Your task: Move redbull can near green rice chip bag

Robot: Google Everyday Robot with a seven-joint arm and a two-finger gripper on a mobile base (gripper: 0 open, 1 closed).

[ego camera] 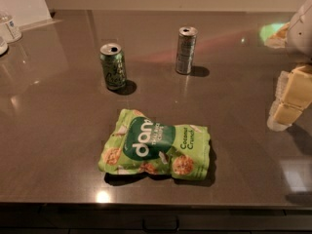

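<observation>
The redbull can (186, 50) is a slim silver-grey can standing upright at the back middle of the dark table (58, 130). The green rice chip bag (156, 146) lies flat near the front middle, its dark green oval logo facing up. My gripper (288, 101), with pale yellow blocky fingers, hangs at the right edge of the view, well to the right of the can and the bag, touching neither and holding nothing.
A shorter, wider green can (113, 66) stands upright to the left of the redbull can. A clear plastic bottle (9, 26) stands at the far left corner. The table's front edge runs along the bottom of the view.
</observation>
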